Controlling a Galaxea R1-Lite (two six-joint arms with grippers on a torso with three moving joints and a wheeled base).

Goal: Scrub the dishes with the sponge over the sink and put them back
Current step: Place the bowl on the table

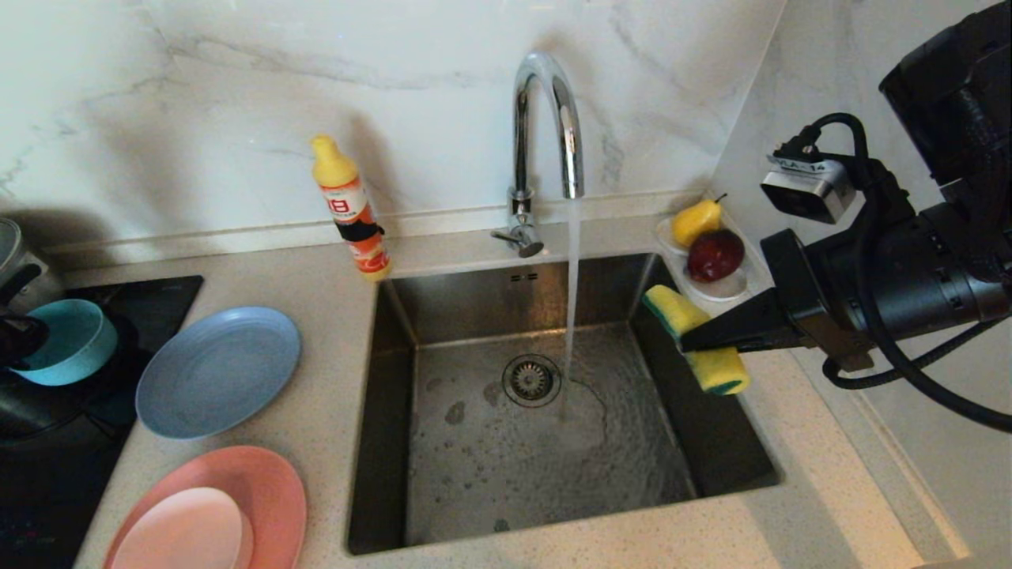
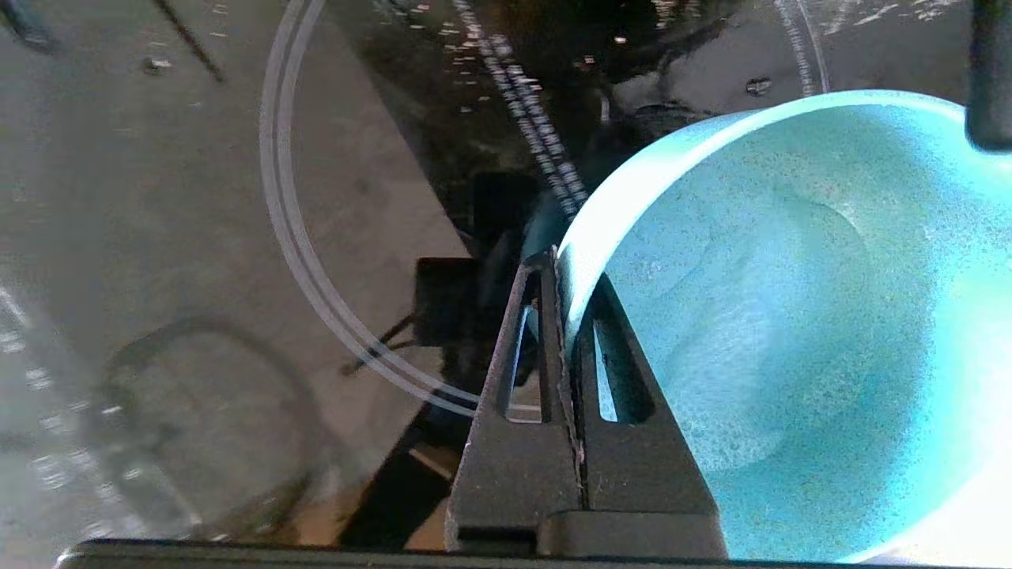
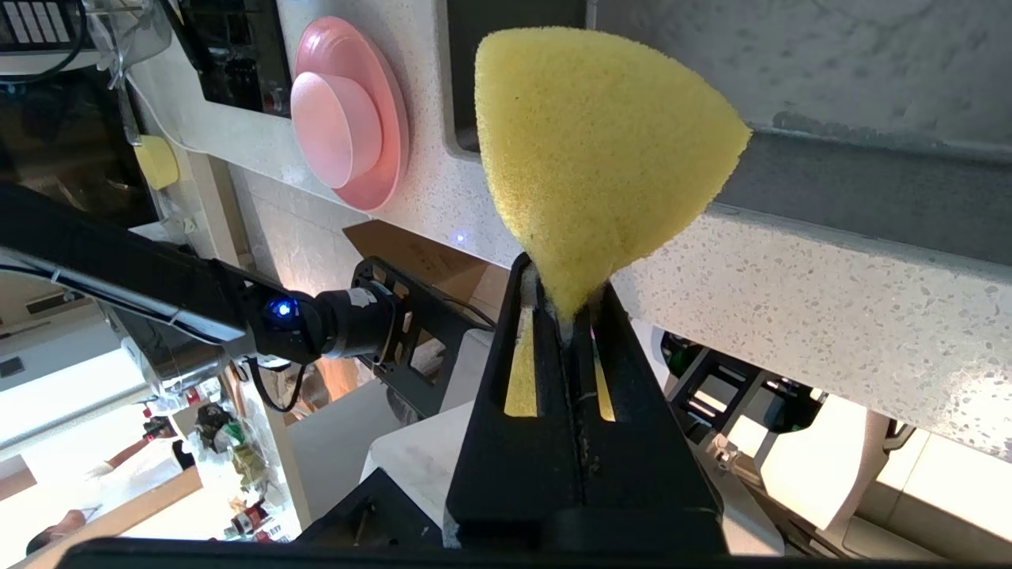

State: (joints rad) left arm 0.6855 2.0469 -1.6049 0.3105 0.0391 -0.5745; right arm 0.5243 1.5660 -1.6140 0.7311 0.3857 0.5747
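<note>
You can read little here. The yellow-capped orange plastic detergent bottle [image 1: 350, 207], at the back edge of the speckled stone counter [image 1: 332, 411], carries large red characters resembling "18"; its remaining label print is too small to read.

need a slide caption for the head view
Right gripper holds the sponge at the sink rim; left gripper grips the teal bowl.

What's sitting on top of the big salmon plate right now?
The small pale pink dish sits on the large salmon-pink plate, toward its near-left side. Nothing else is on it. The dish covers the plate's surface beneath, so that part cannot be checked.
</note>
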